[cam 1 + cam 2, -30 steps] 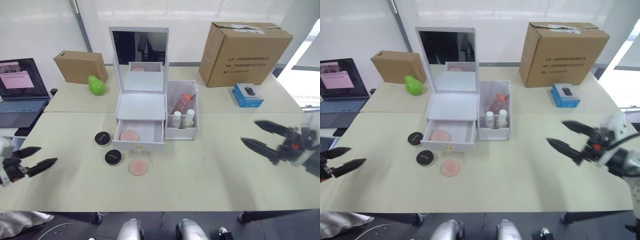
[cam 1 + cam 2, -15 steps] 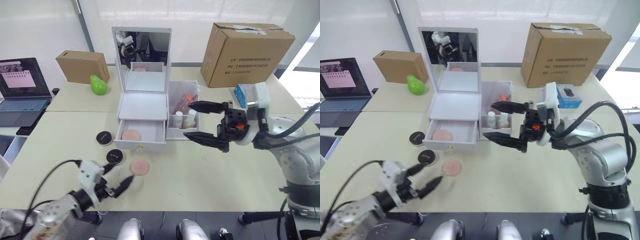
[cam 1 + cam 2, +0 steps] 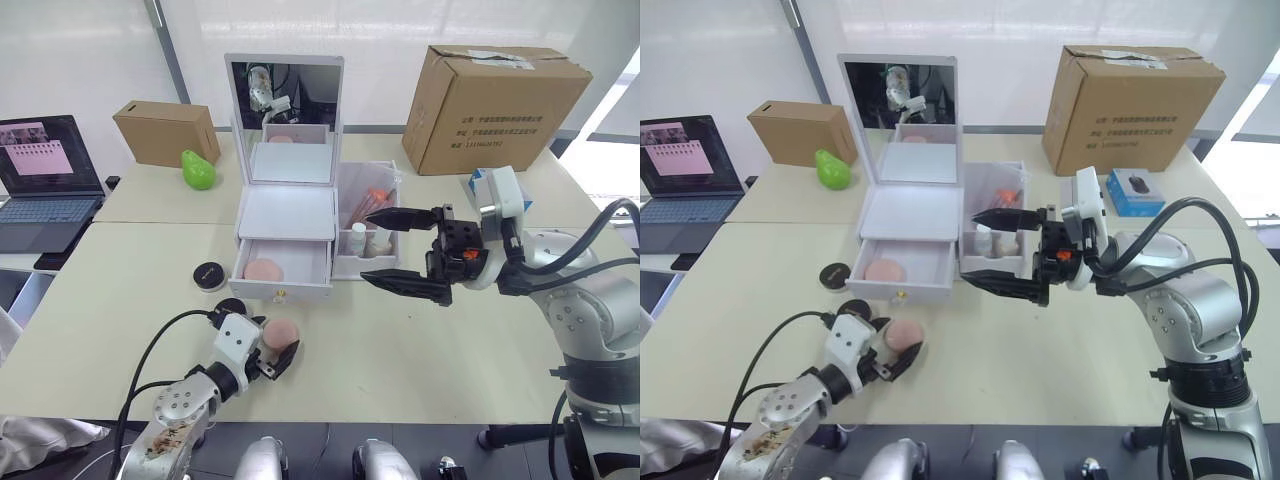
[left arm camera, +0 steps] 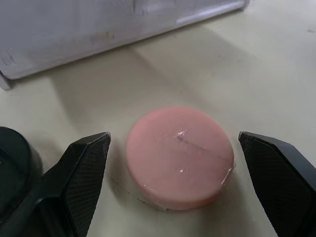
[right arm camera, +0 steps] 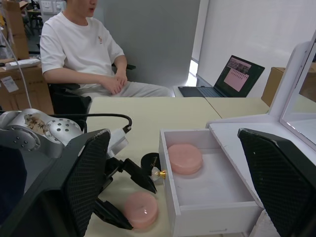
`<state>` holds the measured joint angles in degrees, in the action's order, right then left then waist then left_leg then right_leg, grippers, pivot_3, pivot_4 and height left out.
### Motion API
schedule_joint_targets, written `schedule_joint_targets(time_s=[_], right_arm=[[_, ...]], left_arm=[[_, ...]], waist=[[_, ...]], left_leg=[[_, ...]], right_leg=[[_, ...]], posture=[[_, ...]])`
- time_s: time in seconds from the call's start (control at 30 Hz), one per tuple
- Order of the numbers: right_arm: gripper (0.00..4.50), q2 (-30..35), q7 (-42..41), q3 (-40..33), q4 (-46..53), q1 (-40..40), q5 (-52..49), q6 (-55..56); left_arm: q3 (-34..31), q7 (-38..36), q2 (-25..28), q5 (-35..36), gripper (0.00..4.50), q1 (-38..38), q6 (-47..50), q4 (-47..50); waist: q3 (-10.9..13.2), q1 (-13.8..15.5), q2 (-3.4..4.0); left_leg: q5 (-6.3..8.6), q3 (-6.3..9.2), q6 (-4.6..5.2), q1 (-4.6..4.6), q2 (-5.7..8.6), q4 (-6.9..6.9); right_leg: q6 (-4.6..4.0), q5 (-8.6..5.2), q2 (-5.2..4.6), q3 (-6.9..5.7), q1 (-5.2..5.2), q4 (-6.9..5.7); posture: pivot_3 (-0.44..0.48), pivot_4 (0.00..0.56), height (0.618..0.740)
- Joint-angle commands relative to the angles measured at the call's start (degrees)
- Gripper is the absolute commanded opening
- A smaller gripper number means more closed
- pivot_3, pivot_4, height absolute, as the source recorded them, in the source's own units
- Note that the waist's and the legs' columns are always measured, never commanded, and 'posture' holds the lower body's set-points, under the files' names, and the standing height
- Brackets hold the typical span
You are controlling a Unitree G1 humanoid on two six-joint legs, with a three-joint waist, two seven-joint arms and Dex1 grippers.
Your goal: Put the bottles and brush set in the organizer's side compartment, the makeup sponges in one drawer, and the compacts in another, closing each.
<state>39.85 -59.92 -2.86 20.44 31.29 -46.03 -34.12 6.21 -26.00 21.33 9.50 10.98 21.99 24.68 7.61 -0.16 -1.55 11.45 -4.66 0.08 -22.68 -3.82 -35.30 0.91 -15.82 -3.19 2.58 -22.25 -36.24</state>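
Observation:
The white organizer stands mid-table with its mirror lid up. One drawer is pulled open and holds a pink makeup sponge. A second makeup sponge lies on the table in front of it, between the spread fingers of my open left gripper. One black compact sits left of the drawer; another is half hidden behind my left wrist. The side compartment holds white-capped bottles and the orange brush set. My right gripper hangs open and empty just in front of it.
A large cardboard box and a blue box with a mouse stand at the back right. A small cardboard box, a green object and a laptop are at the back left. A person sits beyond the table's left end.
My left arm has come in from the table's left edge and now straddles the loose sponge. My right gripper has swung in from the far right to the side compartment's front.

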Motion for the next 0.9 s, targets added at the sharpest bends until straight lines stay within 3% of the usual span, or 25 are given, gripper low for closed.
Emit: schedule_joint_targets(time_s=[0.03,0.1,0.33,0.5,0.63,0.73,0.83,0.9], right_arm=[[4.50,0.5,0.3,-1.4,1.5,0.8,-0.3,0.3],[4.50,0.6,0.5,-1.6,1.6,0.7,-0.2,0.3],[4.50,0.8,0.5,-1.8,0.7,0.2,0.6,0.9],[4.50,0.9,0.0,-1.9,-0.8,0.0,1.7,1.6],[4.50,1.2,-0.6,-2.2,-1.9,-0.3,2.7,2.0],[4.50,1.6,-0.8,-2.2,-2.2,-0.2,3.1,2.2],[4.50,1.7,-0.8,-2.4,-2.6,0.2,3.1,2.3],[4.50,1.7,-0.8,-2.4,-2.6,0.1,3.4,2.4]], left_arm=[[0.7,-0.2,-0.4,0.6,4.47,-0.6,1.2,0.4],[0.5,-1.0,-0.5,1.8,4.47,-0.6,1.7,0.6],[-1.8,-2.2,-0.7,4.7,2.92,-0.1,0.4,2.0],[-6.4,-5.8,1.1,9.5,2.92,2.6,-3.0,6.3],[-20.4,-14.1,10.1,17.1,2.92,9.9,-1.2,9.7],[-32.0,-19.4,17.2,21.7,2.92,11.6,-0.3,6.3],[-39.2,-22.0,24.2,22.7,2.92,6.3,-0.4,-0.9],[-40.3,-21.9,26.9,23.2,2.92,0.4,-0.3,-4.9]], waist=[[0.0,0.1,0.01],[0.0,0.2,0.01],[0.0,0.2,0.01],[0.0,-0.1,0.00],[0.0,-0.5,0.01],[0.0,-0.7,0.05],[0.0,0.0,0.07],[0.1,0.4,0.03]], left_leg=[[0.00,0.00,0.00,0.00,0.01,0.00],[0.00,0.01,0.00,0.00,0.01,0.00],[0.00,0.02,0.00,0.00,0.01,0.00],[0.00,0.02,0.00,-0.01,-0.02,0.00],[0.00,0.01,0.00,0.01,-0.10,0.04],[0.00,0.00,0.00,0.05,-0.15,0.11],[0.00,0.00,-0.01,0.07,-0.12,0.11],[0.01,-0.04,-0.01,0.06,-0.07,0.08]], right_leg=[[0.00,0.00,-0.01,0.00,0.01,-0.01],[0.00,0.00,-0.01,0.00,0.02,0.00],[0.00,0.00,-0.01,0.00,0.01,0.00],[0.00,0.00,0.00,-0.01,-0.01,0.00],[-0.05,-0.03,0.01,-0.03,-0.02,0.00],[-0.18,-0.10,0.05,-0.10,-0.08,-0.02],[-0.27,-0.15,0.00,-0.20,-0.07,0.03],[-0.50,-0.29,-0.09,-0.23,-0.15,0.04]], posture=[[0.000,0.150,0.740],[0.000,0.150,0.740],[0.000,0.150,0.740],[0.000,0.150,0.740],[0.000,0.150,0.740],[0.000,0.150,0.740],[0.000,0.150,0.740],[0.000,0.150,0.740]])
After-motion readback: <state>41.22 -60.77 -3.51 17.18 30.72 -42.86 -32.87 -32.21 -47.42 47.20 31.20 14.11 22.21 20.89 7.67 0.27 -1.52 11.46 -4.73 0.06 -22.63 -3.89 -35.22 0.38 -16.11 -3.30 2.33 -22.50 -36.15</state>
